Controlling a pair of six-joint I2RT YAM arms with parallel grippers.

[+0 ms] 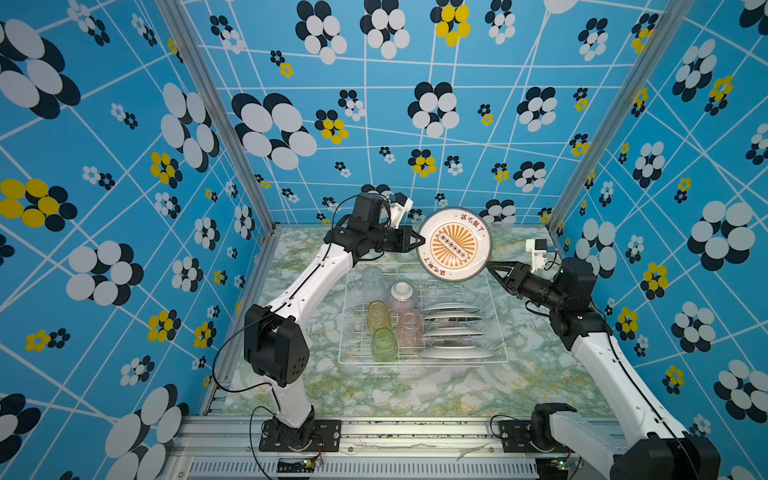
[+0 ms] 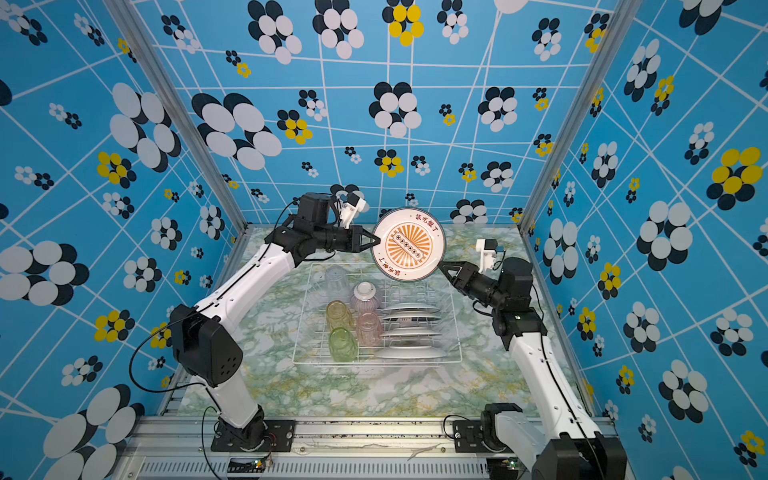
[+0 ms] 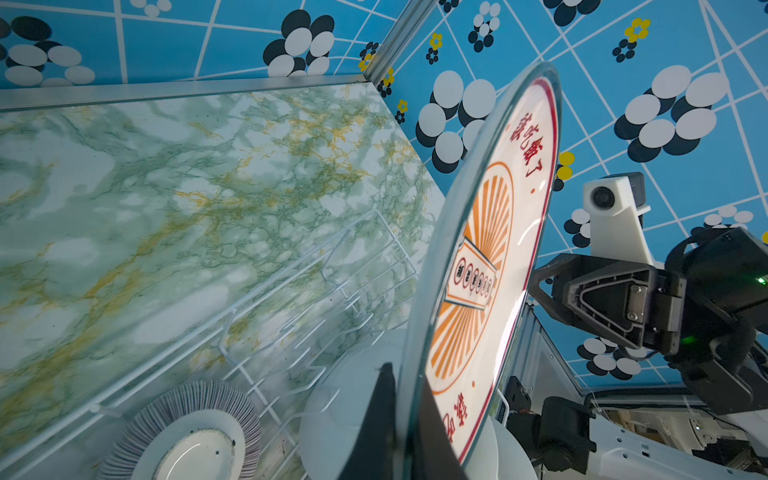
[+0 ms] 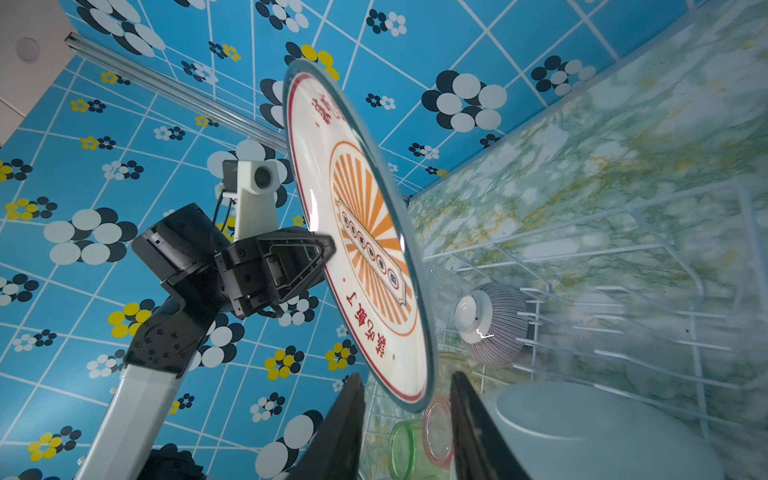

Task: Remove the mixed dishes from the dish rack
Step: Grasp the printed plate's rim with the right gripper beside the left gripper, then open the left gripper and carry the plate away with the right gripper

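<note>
A white plate [image 1: 453, 245] [image 2: 409, 245] with an orange sunburst print hangs upright above the far end of the dish rack [image 1: 415, 362] [image 2: 374, 362]. My left gripper [image 1: 422, 241] [image 3: 405, 374] is shut on its left rim. My right gripper [image 1: 490, 266] [image 4: 405, 378] stands open, its jaws straddling the plate's [image 4: 365, 232] lower right rim with gaps on both sides. In the rack stand several white plates [image 1: 451, 328] on edge, an upturned striped bowl [image 1: 402, 296] [image 3: 187, 432], and clear [image 1: 372, 280], amber [image 1: 378, 316], green [image 1: 383, 344] and pink [image 1: 409, 328] tumblers.
The rack sits mid-table on the green marbled tabletop [image 1: 540, 374]. Blue flowered walls close in the back and both sides. Bare tabletop lies in front of the rack, and to its left and right under the arms.
</note>
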